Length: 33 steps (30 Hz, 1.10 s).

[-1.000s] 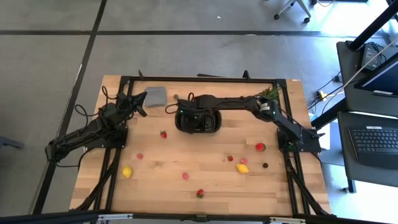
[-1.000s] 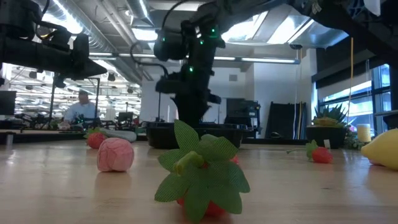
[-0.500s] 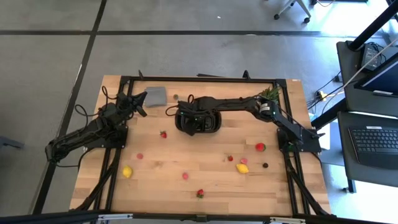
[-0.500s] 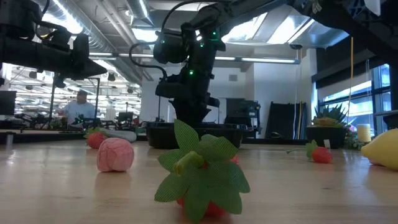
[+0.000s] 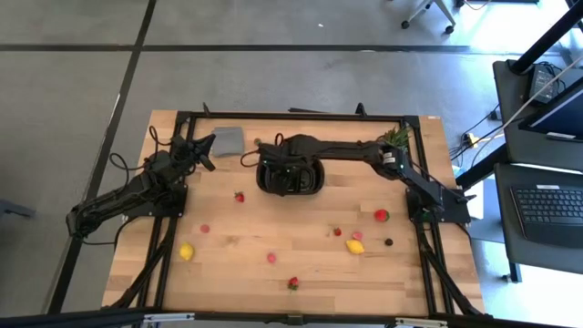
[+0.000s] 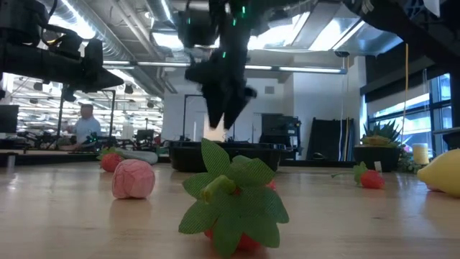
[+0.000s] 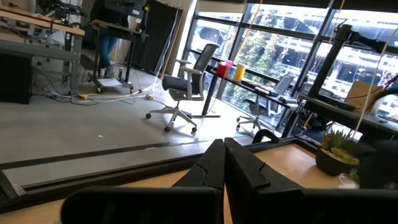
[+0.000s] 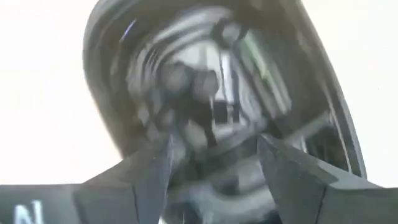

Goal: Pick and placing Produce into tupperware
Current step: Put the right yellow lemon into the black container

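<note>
The black tupperware (image 5: 314,182) sits at the table's far middle; in the low view it (image 6: 183,155) shows behind a leafy strawberry (image 6: 233,198). My right gripper (image 5: 283,170) hangs above it (image 6: 221,126), pointing down. In the right wrist view its open fingers (image 8: 214,171) have nothing between them and frame the glossy tupperware (image 8: 205,81). What lies inside is blurred. Produce lies scattered on the wood: several strawberries (image 5: 239,196), two lemons (image 5: 187,251) (image 5: 355,246), pink pieces (image 5: 271,258) and a dark berry (image 5: 389,242). My left gripper (image 5: 208,157) rests shut at the far left (image 7: 224,163).
A flat grey square piece (image 5: 228,139) lies beside my left gripper. A small potted plant (image 5: 393,138) stands at the far right corner. Black frame rails (image 5: 301,117) border the table. Bare wood lies between the tupperware and the near produce. A person (image 6: 86,126) sits in the room behind.
My right gripper has risen straight up out of the tupperware and now hangs well above its rim. The tupperware and the scattered produce have stayed where they were.
</note>
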{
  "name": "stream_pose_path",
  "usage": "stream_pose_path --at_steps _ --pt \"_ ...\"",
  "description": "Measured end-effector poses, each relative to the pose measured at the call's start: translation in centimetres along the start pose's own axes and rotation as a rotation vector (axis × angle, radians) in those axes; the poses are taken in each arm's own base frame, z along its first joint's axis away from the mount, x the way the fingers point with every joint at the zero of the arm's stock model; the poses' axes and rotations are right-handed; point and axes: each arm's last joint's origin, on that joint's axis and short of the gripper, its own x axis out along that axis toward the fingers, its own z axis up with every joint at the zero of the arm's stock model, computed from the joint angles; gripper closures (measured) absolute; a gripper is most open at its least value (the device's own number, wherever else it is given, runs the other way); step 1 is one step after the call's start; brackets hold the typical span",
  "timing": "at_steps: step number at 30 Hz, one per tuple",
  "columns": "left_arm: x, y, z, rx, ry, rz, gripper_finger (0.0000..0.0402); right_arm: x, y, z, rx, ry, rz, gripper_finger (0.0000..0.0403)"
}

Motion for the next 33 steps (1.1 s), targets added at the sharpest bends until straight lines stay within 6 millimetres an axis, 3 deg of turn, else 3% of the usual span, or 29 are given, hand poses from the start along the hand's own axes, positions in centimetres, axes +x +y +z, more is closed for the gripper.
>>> stream_pose_path --at_steps 5,7,12,22,33 --pt "0.0 0.0 0.0 0.000 0.000 0.000 0.0401 -4.0 1.4 -2.3 -0.022 0.171 -0.056 0.0163" --pt "0.0 0.0 0.0 0.000 0.000 0.000 0.0401 -4.7 2.3 -2.9 -0.016 0.183 -0.058 0.0163" --pt "0.0 0.0 0.0 0.000 -0.001 -0.001 0.0401 -7.5 5.4 -5.1 -0.005 0.220 0.118 0.0163" --pt "0.0 0.0 0.0 0.071 0.003 -0.001 0.0401 -9.1 9.5 -10.6 0.056 0.288 0.082 0.0163" --pt "0.0 0.0 0.0 0.071 0.004 -0.002 0.0401 -9.8 10.9 -19.0 0.168 0.367 -0.026 0.0163"
